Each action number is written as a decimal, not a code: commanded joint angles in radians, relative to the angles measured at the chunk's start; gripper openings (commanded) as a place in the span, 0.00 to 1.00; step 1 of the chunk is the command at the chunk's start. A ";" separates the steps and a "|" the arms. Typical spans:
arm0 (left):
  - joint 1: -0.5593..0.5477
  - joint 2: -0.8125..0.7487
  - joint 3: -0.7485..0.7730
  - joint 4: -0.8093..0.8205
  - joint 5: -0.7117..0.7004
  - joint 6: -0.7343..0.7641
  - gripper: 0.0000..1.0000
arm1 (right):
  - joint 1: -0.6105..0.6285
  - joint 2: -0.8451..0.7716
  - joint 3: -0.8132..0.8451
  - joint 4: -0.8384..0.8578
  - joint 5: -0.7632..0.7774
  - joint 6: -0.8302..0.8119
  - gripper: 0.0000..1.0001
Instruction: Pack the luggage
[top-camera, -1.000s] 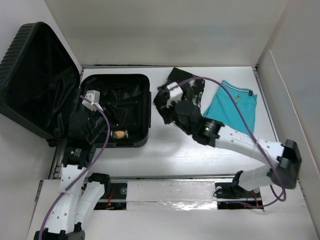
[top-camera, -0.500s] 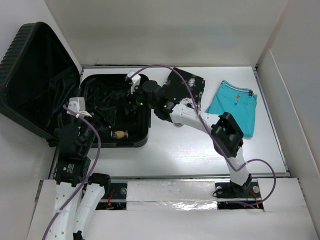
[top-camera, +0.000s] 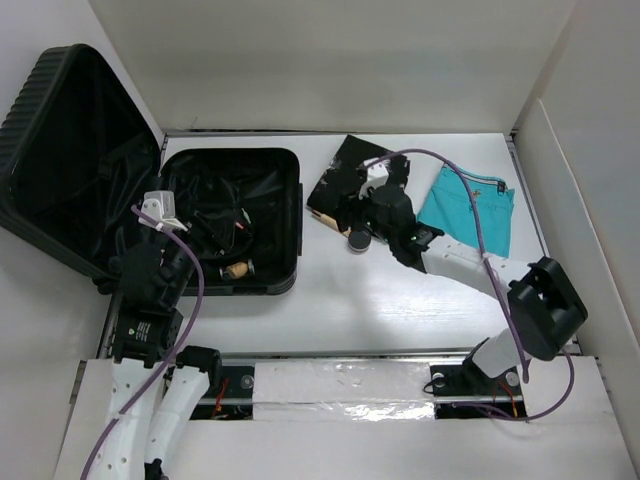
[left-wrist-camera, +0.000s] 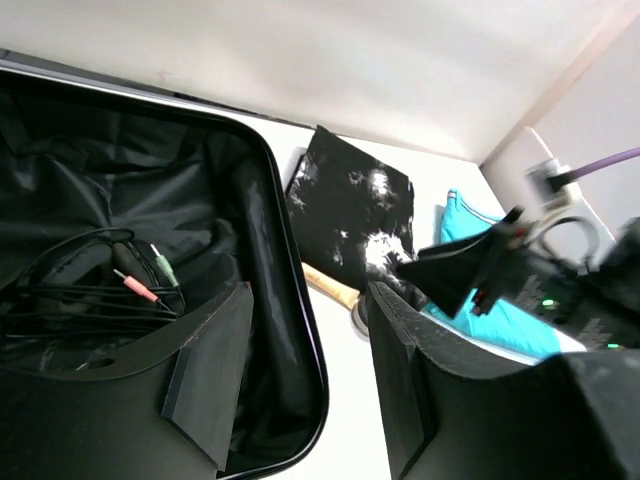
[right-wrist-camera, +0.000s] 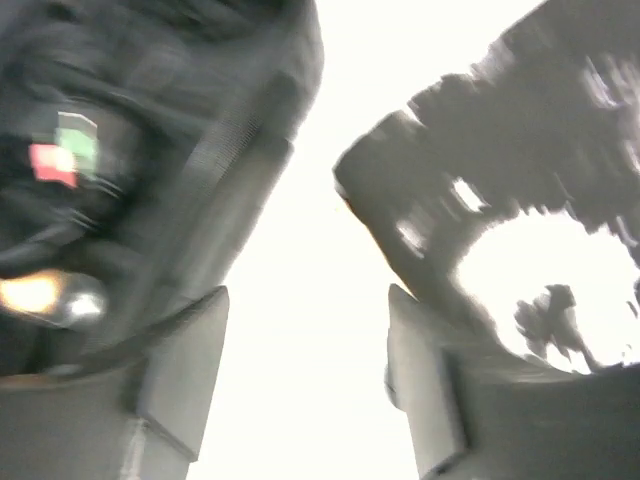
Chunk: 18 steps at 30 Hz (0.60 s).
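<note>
The luggage (top-camera: 283, 170), a black ribbed suitcase, lies open at the left, its lid (top-camera: 60, 150) raised against the wall. Cables (top-camera: 215, 225) and a small tan item (top-camera: 238, 268) rest on its dark lining (left-wrist-camera: 110, 190). My left gripper (top-camera: 185, 242) hovers over the case's near left part, open and empty (left-wrist-camera: 308, 292), with the case rim well below its fingers. My right gripper (top-camera: 352, 218) is open and empty (right-wrist-camera: 308, 295) over the near edge of a black patterned cloth (top-camera: 350, 180). The right wrist view is blurred.
A teal cloth (top-camera: 470, 210) lies to the right of the black patterned cloth (left-wrist-camera: 355, 215). A wooden-handled item with a round head (top-camera: 357, 240) lies on the table beside the right gripper, and its handle (left-wrist-camera: 330, 288) shows in the left wrist view. White walls enclose the table.
The right arm reached over the suitcase, then pulled back to the black cloth, and its jaws went from shut to open. The left arm rose a little over the case's near left.
</note>
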 joint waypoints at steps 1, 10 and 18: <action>-0.005 0.016 -0.009 0.058 0.042 0.008 0.46 | -0.036 0.034 -0.062 -0.138 0.165 0.036 0.74; -0.005 0.033 -0.015 0.062 0.050 0.010 0.47 | -0.094 0.148 -0.049 -0.213 0.070 0.074 0.77; -0.005 0.029 -0.017 0.062 0.056 0.012 0.47 | -0.123 0.280 0.044 -0.219 -0.027 0.057 0.78</action>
